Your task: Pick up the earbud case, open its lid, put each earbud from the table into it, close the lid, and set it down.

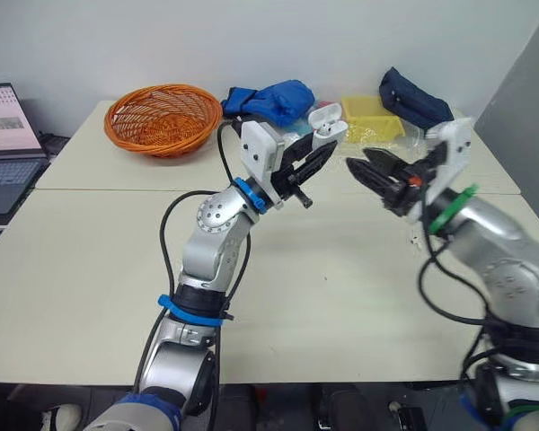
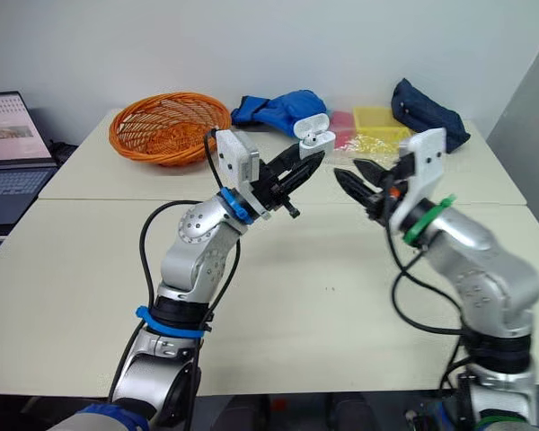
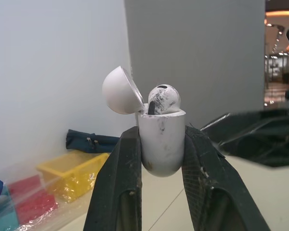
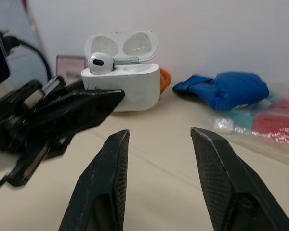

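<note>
Open-lidded earbud case (image 4: pixel 123 89) clamped in the left claw (image 3: pixel 161 137), the right claw (image 4: pixel 159 134) spread empty facing it

Both arms are rounded silver-grey shells with looping black cables (image 1: pixel 162 242). The left arm (image 1: pixel 217 235) wears blue rings (image 1: pixel 244 193), the right arm (image 1: pixel 508 260) a green band (image 1: pixel 451 208). White wrist blocks (image 1: pixel 259 148) carry black, weave-textured fingers (image 3: pixel 113 192).
</note>
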